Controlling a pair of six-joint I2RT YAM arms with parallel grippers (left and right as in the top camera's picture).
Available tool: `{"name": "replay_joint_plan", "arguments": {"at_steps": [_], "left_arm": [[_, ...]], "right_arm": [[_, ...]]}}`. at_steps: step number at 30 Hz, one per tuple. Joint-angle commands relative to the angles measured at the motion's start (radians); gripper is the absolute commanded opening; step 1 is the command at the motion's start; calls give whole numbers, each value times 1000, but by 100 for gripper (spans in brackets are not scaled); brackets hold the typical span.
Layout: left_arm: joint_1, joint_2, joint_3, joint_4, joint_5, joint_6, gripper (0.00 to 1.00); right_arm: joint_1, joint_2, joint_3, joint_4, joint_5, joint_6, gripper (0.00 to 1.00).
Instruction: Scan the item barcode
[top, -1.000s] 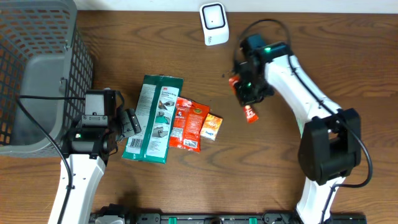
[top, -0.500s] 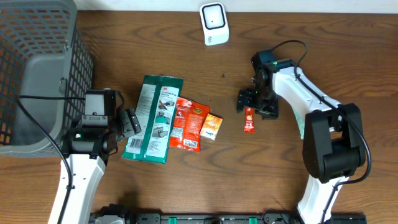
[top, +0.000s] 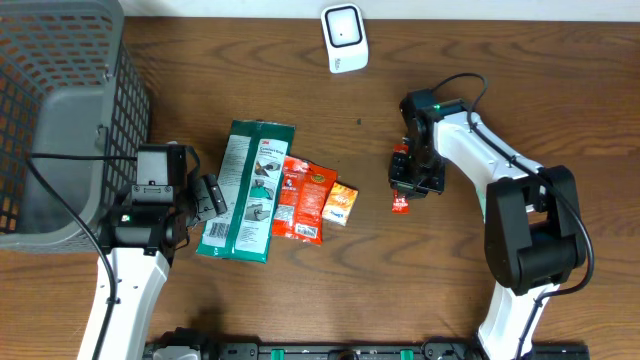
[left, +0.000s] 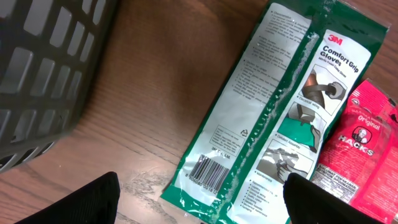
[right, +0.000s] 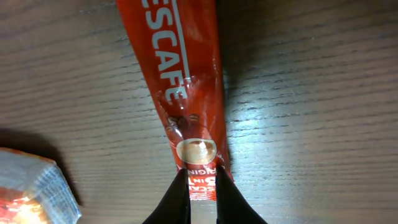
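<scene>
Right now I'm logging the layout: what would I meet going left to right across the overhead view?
Wire basket, green glove pack, red Hacks packet, small orange packet, Nescafe stick.

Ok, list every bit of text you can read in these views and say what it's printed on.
"3M": green glove pack.
"Comfort Grip Gloves": same pack, beside the logo.
"Original": red packet.
"HACKS": same red packet.
"ESCAFE": red stick sachet; the start of the word is cut off by the frame edge.
Too small or blurred to read: the glove pack's fine print and barcode digits, the print at the sachet's end, and the orange packet.
</scene>
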Motion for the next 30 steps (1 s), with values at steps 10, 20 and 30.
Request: {"name": "replay_joint_plan", "arguments": {"at_steps": [10,20,30], "left_arm": [[3,2,14,1,5,-2,85],[3,2,14,1,5,-2,85],[3,2,14,1,6,-2,85]], "right_arm": [[-78,-71,1,-42,-53,-46,1],[-71,-79,-112,36,100,110,1],[84,-79,-267,360,-98,299,1]]}}
